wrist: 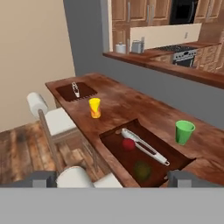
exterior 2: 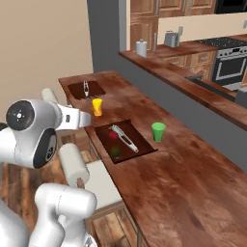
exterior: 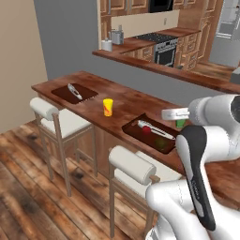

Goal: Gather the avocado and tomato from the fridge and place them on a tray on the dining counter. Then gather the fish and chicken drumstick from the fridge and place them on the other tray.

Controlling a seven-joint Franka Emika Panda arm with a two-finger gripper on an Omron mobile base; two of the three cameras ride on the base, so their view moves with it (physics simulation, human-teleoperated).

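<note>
My gripper (wrist: 112,179) hangs with its jaws spread wide and nothing between them, above the near edge of the dining counter (wrist: 144,109). On that counter I count 2 dark trays. The near tray (wrist: 179,158) holds 1 red tomato (wrist: 128,144), 1 dark green avocado (wrist: 142,169) and 1 pair of silver tongs (wrist: 144,146) lying diagonally just right of the tomato. The far tray (wrist: 65,91), at the counter's left end, carries 1 more pair of tongs (wrist: 76,89). Between the 2 trays stands 1 yellow cup (wrist: 94,107), and 1 green cup (wrist: 184,132) stands right of the near tray. I count 2 white-cushioned stools (exterior: 56,117) along the near side. In the kitchen beyond sit 1 stove (exterior: 165,49), 1 toaster (exterior 2: 171,38) and 1 paper-towel roll (exterior 2: 141,48).
</note>
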